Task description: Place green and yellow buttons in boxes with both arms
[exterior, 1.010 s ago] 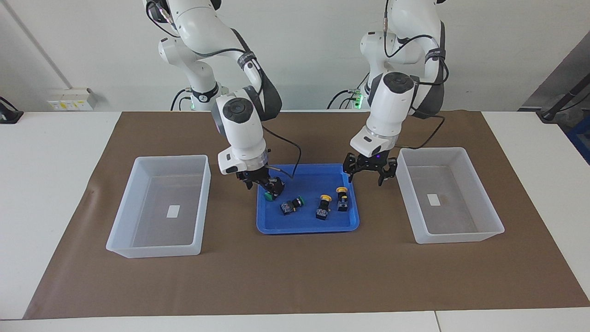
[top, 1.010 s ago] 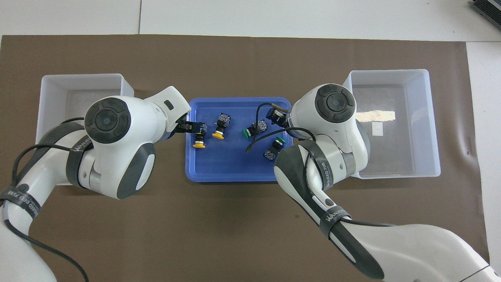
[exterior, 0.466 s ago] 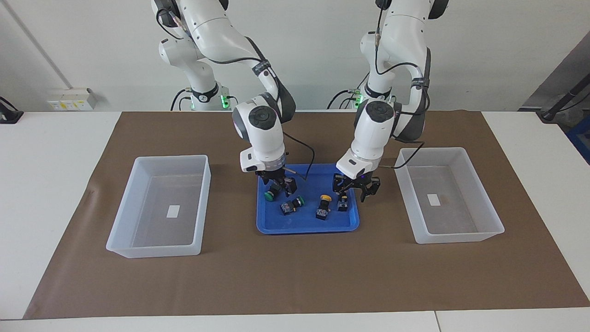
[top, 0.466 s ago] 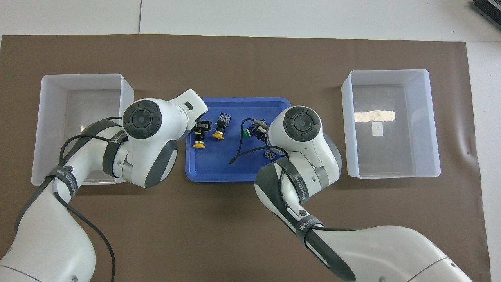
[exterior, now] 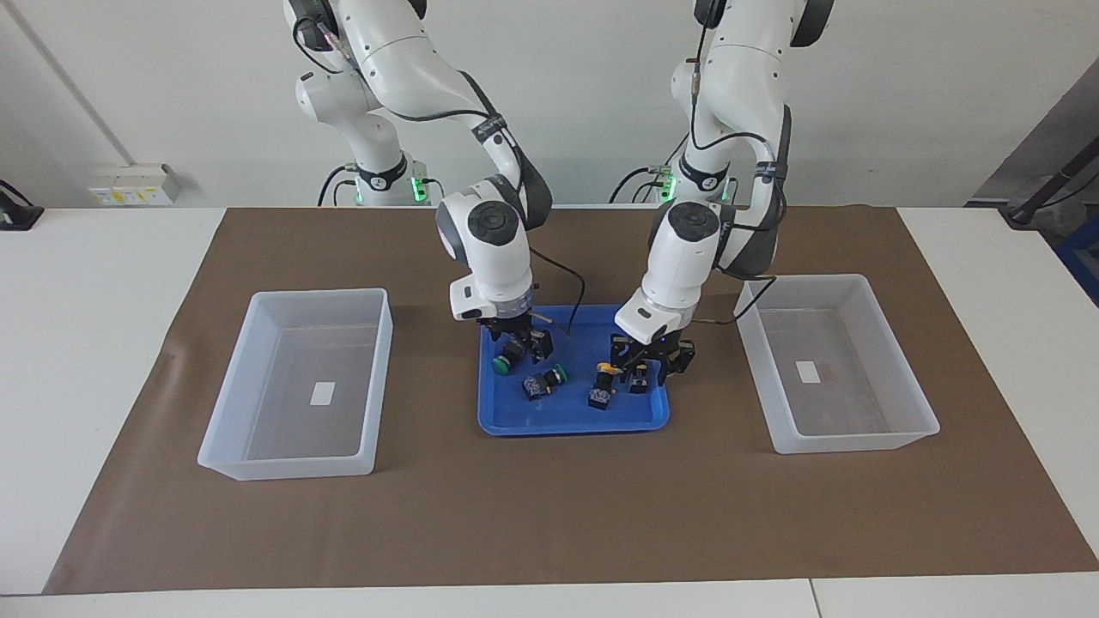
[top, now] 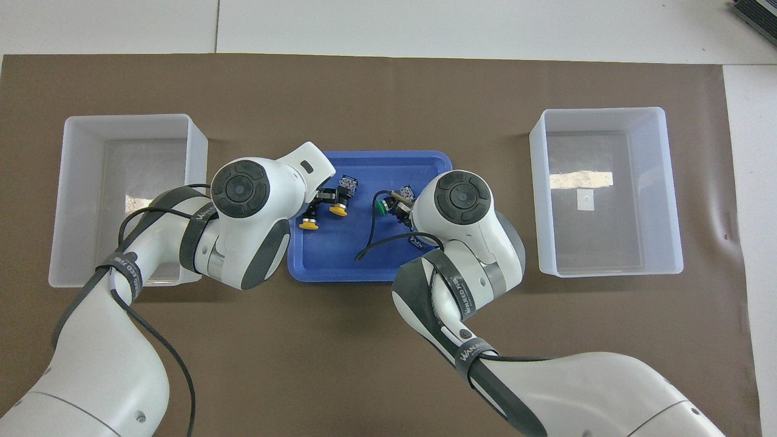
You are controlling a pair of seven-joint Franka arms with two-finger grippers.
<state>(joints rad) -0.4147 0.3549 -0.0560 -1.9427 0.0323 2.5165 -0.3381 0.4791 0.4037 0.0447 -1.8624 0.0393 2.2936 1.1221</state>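
Note:
Four buttons lie in the blue tray (exterior: 571,416). My left gripper (exterior: 642,367) is down in the tray, closing on the body of one yellow button (top: 309,225); its cap points toward the robots. The other yellow button (exterior: 604,386) lies free beside it. My right gripper (exterior: 518,346) stands open, low over a green button (exterior: 502,364), and is hidden under its own wrist in the overhead view. A second green button (exterior: 547,382) lies free in mid-tray. One box (exterior: 318,293) stands at the right arm's end and one box (exterior: 807,279) at the left arm's end, each holding only a label.
The tray (top: 340,261) sits on a brown mat between the boxes (top: 127,116) (top: 601,110). A black cable (top: 370,240) loops from the right wrist over the tray. Bare mat stretches from the tray to the table edge farthest from the robots.
Both arms came in over the tray and sank into it. The left gripper's fingers narrowed around the yellow button. The buttons kept their places.

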